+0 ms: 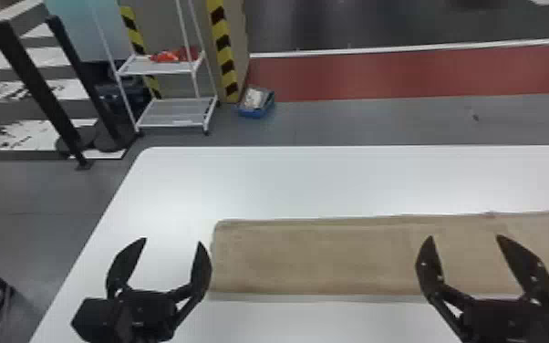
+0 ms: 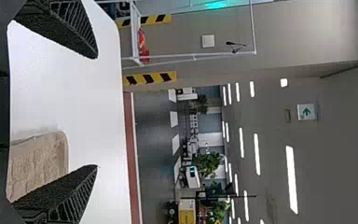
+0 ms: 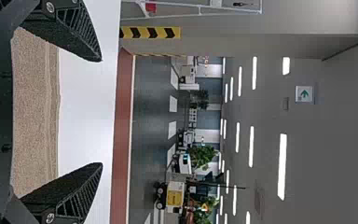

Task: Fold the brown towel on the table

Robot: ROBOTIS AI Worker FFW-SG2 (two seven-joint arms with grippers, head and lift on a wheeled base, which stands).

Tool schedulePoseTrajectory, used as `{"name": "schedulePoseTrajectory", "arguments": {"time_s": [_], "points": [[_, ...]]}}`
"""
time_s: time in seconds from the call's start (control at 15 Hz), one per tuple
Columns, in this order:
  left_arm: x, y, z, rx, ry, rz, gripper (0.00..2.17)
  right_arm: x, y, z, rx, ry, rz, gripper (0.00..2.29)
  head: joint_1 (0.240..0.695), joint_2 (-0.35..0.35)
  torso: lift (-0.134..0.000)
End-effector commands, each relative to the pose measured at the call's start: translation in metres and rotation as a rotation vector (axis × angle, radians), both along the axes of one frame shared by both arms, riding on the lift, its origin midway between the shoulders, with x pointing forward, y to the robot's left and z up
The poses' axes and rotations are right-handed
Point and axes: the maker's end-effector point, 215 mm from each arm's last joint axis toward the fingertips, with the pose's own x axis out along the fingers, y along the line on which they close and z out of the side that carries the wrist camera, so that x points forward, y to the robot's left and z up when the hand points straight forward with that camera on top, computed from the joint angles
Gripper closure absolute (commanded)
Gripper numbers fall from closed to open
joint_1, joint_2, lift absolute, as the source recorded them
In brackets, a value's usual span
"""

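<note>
In my head view, the brown towel (image 1: 333, 255) lies towards four o'clock on the tabletop (image 1: 333, 182), a long flat strip; my left gripper (image 1: 173, 241) sits towards eight, my right gripper (image 1: 465, 236) towards four, both jaws spread, empty. My left wrist view shows a squared end. My right shows layered edges: lengthwise folding looks done, shortening remains.

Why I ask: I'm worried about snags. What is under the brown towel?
The brown towel lies on the white table; anything else beneath it is covered and cannot be seen.
</note>
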Motion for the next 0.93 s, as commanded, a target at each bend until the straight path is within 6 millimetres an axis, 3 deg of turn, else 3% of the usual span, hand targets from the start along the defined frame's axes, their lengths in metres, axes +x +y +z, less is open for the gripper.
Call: {"name": "schedulePoseTrajectory", "arguments": {"time_s": [0.0,0.87], "points": [[0.0002,0.0006,-0.0007,-0.003,0.001,0.004,0.03,-0.0002,0.0011,-0.0005,0.002,0.001,0.001,0.09,0.695,0.149,-0.112],[-0.0002,0.0005,-0.0050,-0.004,0.008,0.003,0.04,-0.0009,0.0016,-0.0011,0.010,0.002,0.001,0.09,0.695,0.153,-0.112]]}}
